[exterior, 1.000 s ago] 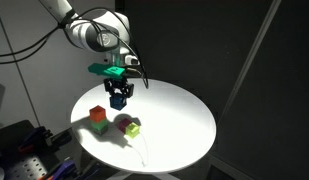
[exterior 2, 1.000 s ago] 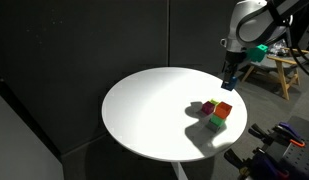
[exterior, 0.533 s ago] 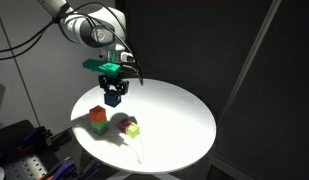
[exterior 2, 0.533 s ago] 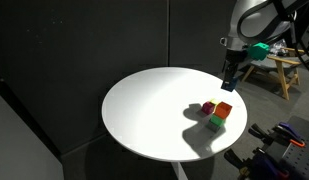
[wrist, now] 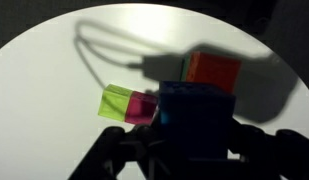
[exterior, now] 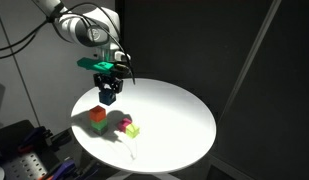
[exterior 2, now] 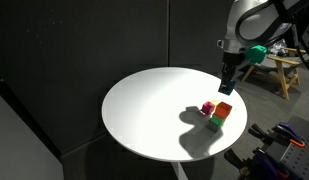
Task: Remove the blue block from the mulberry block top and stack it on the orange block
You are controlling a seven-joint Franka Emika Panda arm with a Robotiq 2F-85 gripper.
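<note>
My gripper (exterior: 107, 93) is shut on the blue block (exterior: 108, 98) and holds it in the air, a little above and beside the orange block (exterior: 98, 114). Both exterior views show this, with gripper (exterior 2: 226, 80), blue block (exterior 2: 225, 89) and orange block (exterior 2: 224, 108). The orange block appears to sit on a green cube (exterior: 99, 126). The mulberry block (exterior: 123, 123) lies on the table with nothing on top, touching a yellow-green cube (exterior: 133, 130). In the wrist view the blue block (wrist: 197, 115) fills the jaws, with the orange block (wrist: 214, 68) just beyond and the mulberry block (wrist: 143, 107) beside it.
The blocks lie on a round white table (exterior: 174, 120) in front of dark curtains. The green cube (exterior 2: 215, 122) sits nearer the table's edge (exterior 2: 144, 150) than the mulberry block. Wooden furniture (exterior 2: 284, 70) stands behind the arm.
My gripper has carried the blue block sideways, away from the mulberry block and toward the orange block. The blocks on the table have not moved.
</note>
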